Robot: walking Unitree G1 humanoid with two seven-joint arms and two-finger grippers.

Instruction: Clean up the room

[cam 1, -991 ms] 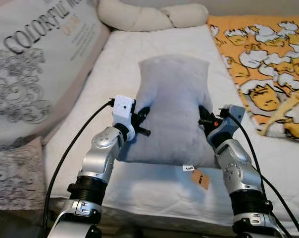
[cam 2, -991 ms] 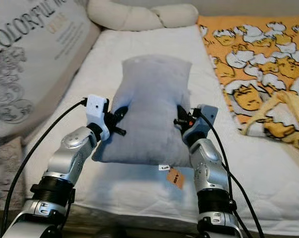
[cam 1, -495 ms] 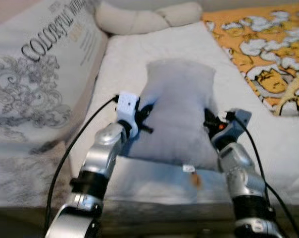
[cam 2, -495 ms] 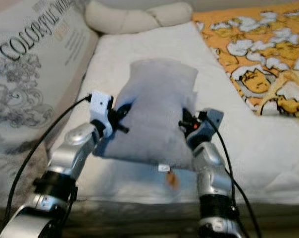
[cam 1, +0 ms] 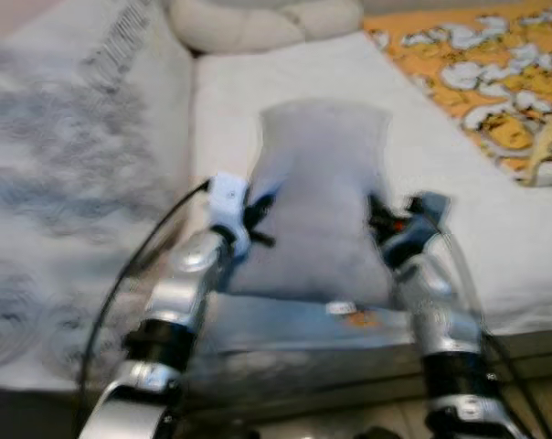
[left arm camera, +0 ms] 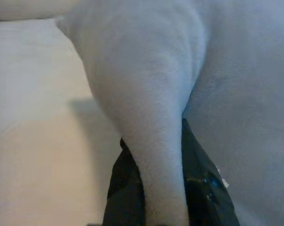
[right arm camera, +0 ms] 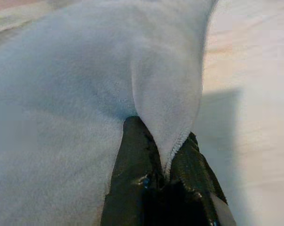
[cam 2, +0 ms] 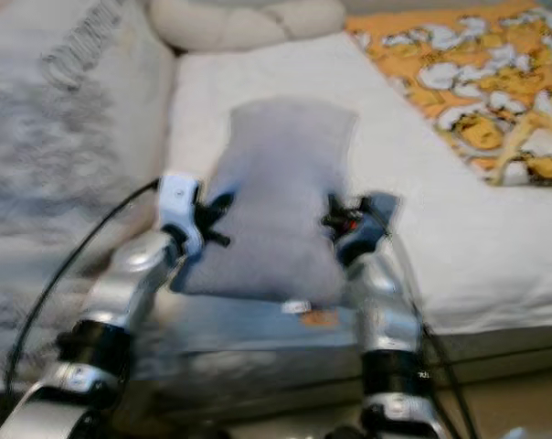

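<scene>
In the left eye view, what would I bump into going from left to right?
Big printed pillow → left gripper → grey pillow → right gripper → orange blanket.

Both silver arms are stretched forward, elbows bent. The left gripper [cam 1: 258, 212] sits at about 9 o'clock and the right gripper [cam 1: 378, 218] at 3 o'clock, each pinched tight on a fold of the grey pillow [cam 1: 320, 206].

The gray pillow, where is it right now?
The gray pillow is in the middle of the eye views, above the white bed, pinched between the left end effector and the right end effector.
</scene>
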